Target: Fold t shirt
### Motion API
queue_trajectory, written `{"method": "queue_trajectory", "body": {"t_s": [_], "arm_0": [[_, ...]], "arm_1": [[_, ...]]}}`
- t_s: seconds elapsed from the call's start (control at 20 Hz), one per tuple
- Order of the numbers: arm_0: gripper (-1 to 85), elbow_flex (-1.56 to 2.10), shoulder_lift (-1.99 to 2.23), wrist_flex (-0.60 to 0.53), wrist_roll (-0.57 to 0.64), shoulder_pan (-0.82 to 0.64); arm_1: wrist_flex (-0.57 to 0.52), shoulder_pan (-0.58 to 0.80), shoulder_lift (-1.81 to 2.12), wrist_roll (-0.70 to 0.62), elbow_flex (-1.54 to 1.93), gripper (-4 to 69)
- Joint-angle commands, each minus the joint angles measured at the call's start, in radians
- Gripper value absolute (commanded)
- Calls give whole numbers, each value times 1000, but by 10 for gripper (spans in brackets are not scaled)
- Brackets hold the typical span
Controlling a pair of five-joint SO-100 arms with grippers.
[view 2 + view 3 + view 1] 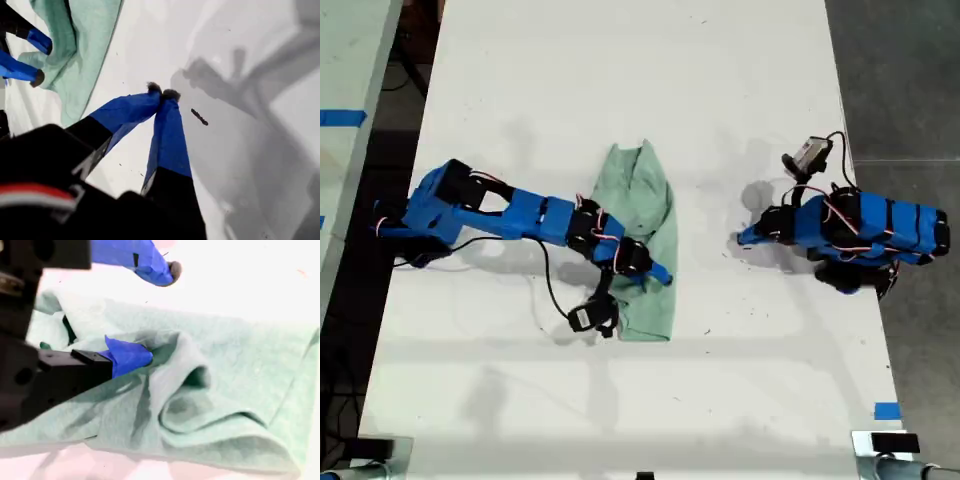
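The pale mint-green t shirt (642, 215) lies bunched in a long wrinkled strip on the white table (620, 80), near its middle. My second gripper (658, 274) is over the shirt's lower half. It stands open in the second wrist view (150, 315): one blue finger (129, 356) presses into a fold of the t shirt (225, 390), the other hangs beyond the cloth's edge. My first gripper (744, 238), on the exterior view's right, is shut on nothing (162, 93) above bare table, well away from the t shirt (85, 40).
A black cable (550, 285) trails from the second arm across the table. Blue tape marks sit at the table's edge (886, 410) and on a neighbouring table (340, 117). Dark floor (910, 80) borders the exterior view's right. A small dark mark (199, 116) lies near my first gripper.
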Motion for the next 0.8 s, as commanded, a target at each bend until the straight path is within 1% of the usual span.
{"method": "queue_trajectory", "body": {"t_s": [0.0,0.15,0.2,0.25,0.3,0.35,0.4,0.45,0.5,0.55,0.6,0.65,0.75], "arm_0": [[207,-55,114,-15,-48,-11],[208,-55,106,-63,-55,-38],[208,-55,107,-66,-43,-38],[208,-49,126,-38,-35,-31],[207,-26,183,6,-26,-15],[193,0,267,78,-26,2],[79,31,374,166,-28,21],[54,61,492,252,-20,43],[20,123,621,285,29,57],[-1,238,772,272,71,69],[-1,414,937,241,71,71],[-1,660,1150,161,63,49],[-1,1259,1707,-83,84,-38]], "arm_1": [[0,-2,15,-2,49,15],[0,-2,15,-3,49,15],[0,-2,15,-3,49,15],[0,-2,15,-3,49,15],[0,-3,15,-5,49,15],[0,-3,15,-6,49,15],[0,-3,15,-6,49,15],[0,-3,15,-8,49,15],[0,-3,15,-8,49,15],[0,-3,15,-8,49,15],[0,-3,15,-8,49,15],[0,-3,15,-6,49,15],[0,-3,15,-3,49,15]]}}
